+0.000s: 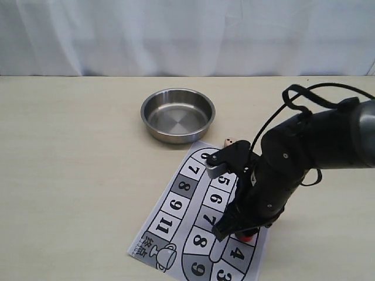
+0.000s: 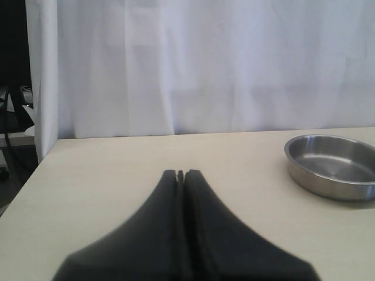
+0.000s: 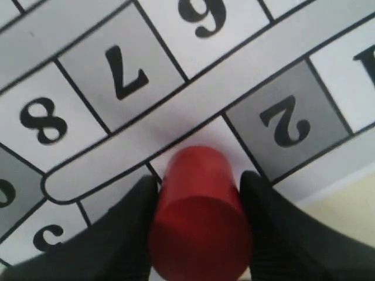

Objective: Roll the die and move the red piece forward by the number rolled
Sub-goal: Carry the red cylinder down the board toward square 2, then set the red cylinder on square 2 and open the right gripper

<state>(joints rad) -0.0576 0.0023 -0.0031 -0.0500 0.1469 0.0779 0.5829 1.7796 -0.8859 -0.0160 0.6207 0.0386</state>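
Observation:
The red piece (image 3: 199, 228) stands upright on a white square of the numbered board (image 3: 176, 114), beside the grey square 2. My right gripper (image 3: 199, 178) is shut on it, one black finger pressed on each side. From outside, only a sliver of the red piece (image 1: 249, 237) shows under the right gripper (image 1: 239, 230), low over the board (image 1: 176, 205). The die (image 1: 230, 141) lies on the table just past the board's far edge. My left gripper (image 2: 181, 173) is shut and empty, and is out of the exterior view.
A round steel bowl (image 1: 177, 115) sits on the table behind the board, also seen as the bowl (image 2: 331, 166) in the left wrist view. A white curtain (image 1: 187, 35) closes the far side. The right arm hides part of the board.

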